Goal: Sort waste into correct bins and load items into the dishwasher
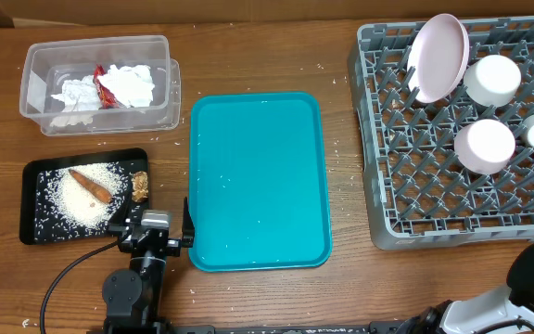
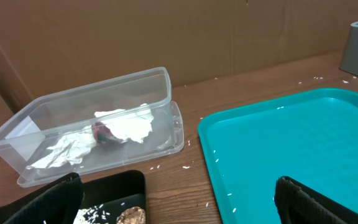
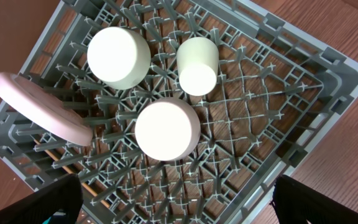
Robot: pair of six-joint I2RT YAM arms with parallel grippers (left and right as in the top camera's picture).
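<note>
your left claw [image 2: 179, 208] stands spread as wide as it goes and holds nothing, with one finger [image 2: 45, 200] low at each side of its wrist view. ahead of it and to its left sits the clear plastic rectangular tub [image 2: 135, 81], and inside lie the red shiny wrapper [image 2: 104, 132] and the crumpled white paper napkins [image 2: 126, 124]. just under its left finger is the shallow black rectangular tray [image 1: 35, 227], which carries the loose white rice grains [image 1: 82, 204], the orange-brown carrot-like stick [image 1: 91, 186] and the small brown food lump [image 1: 140, 186]. ahead to its right lies the large teal plastic tray [image 2: 291, 143], its near left edge just beside the claw. your right claw [image 3: 179, 211] is likewise fully open and empty, hanging over the large square grey plastic dish rack [image 3: 278, 93]. below it stand two white round bowls [image 3: 118, 56] [image 3: 166, 129], mouths down, and the small white cup [image 3: 197, 65], also upturned, beyond the nearer bowl. to the claw's left the pale pink flat plate [image 3: 36, 106] leans on edge among the pegs. stray rice grains dot the brown wooden table [image 1: 341, 297] around both trays.
</note>
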